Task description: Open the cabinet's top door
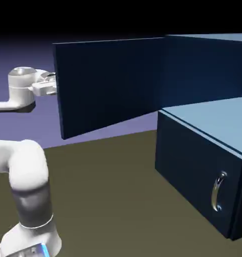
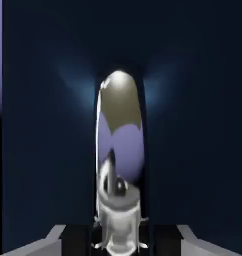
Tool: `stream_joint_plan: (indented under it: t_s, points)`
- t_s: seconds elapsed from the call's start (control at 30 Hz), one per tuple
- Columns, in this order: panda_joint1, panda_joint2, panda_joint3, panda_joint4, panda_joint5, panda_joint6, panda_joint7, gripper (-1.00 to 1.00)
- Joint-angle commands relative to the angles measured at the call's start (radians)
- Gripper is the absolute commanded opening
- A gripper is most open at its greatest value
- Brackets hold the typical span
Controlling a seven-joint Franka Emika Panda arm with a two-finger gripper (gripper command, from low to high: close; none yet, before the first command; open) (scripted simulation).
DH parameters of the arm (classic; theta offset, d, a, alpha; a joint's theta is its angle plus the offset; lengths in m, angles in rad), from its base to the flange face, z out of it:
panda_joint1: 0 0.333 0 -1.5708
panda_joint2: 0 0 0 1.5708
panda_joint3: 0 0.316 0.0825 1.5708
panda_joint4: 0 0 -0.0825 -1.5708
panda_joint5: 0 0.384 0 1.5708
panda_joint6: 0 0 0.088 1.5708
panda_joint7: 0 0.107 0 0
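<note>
Where the exterior view is concerned, item one is the large dark navy-blue boxy cabinet (image 1: 208,75) standing at the right, its taller upper flat panel, the top door (image 1: 110,85), swung wide open and projecting leftward from its hinge side near the picture's middle. Item two: the shorter lower navy panel (image 1: 195,173) of the same cabinet, shut, bearing a curved silver handle (image 1: 219,191) that nothing touches. Item three: the white robot arm (image 1: 25,193), rising at lower left, with its white hand and gripper (image 1: 51,84) meeting the free left edge of the top door, on the door's far face; the fingertips are hidden behind the panel. Item four: a dull brown tabletop (image 1: 107,196) beneath all. Passing to the hand view, the frame is filled with the dark navy door surface (image 2: 193,125); its curved, mirror-bright silver door handle (image 2: 119,150) stands large in the middle, running down between the two grey fingers (image 2: 55,235) at the bottom edge, which are clenched upon it.
</note>
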Motion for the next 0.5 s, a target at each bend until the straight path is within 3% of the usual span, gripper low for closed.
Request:
stream_joint_plan:
  t_s: [0.0,0.47]
  points:
    - [-0.034,0.004,0.025,0.036,0.012,-0.024,-0.003,-1.0]
    - [-0.489,-0.041,0.272,0.535,0.116,-0.338,-0.092,-1.0]
